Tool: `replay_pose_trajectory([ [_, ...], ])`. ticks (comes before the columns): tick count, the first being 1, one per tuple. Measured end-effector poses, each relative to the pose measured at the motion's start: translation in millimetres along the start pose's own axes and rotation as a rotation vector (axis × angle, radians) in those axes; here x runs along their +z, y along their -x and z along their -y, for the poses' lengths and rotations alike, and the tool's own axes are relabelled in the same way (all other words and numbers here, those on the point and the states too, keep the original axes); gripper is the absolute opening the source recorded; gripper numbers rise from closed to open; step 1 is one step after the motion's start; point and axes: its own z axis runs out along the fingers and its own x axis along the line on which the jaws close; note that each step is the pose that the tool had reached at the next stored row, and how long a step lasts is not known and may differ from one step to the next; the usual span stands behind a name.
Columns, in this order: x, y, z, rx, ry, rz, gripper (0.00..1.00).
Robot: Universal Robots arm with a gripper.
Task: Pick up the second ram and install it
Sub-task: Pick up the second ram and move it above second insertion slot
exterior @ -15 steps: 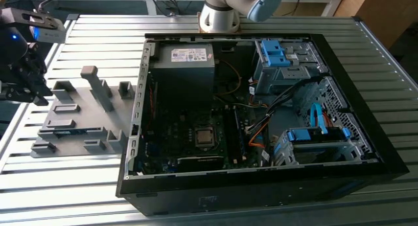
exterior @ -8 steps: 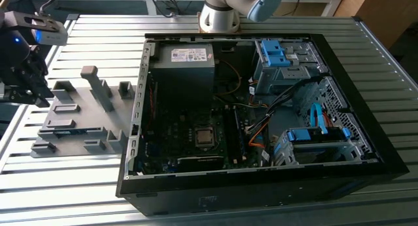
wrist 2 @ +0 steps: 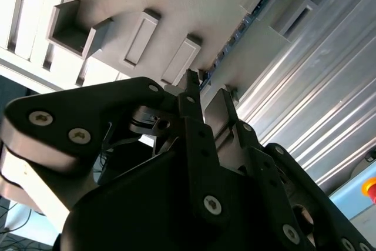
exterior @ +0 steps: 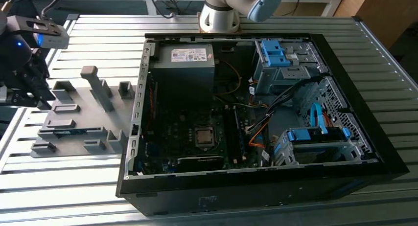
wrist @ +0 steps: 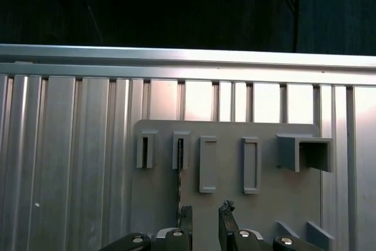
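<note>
Second ram (wrist: 179, 171) is sitting edge-up just ahead of the narrowly parted, empty gripper (wrist: 205, 211). The gripper is hanging off-centre, so one jaw is probably risking a strike on its edge.

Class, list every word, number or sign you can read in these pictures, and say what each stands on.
Nothing can be read.
Label on the power supply: too small to read.
Mark on the case front: too faint to read.
Ram in the tray: edge-on, no print shows.
</note>
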Motion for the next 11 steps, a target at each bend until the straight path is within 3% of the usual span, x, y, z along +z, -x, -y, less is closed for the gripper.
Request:
replay_pose_trajectory([
  [11, 3.5, -2.1, -0.1, -0.002, -0.0002, 0.0000, 0.32],
])
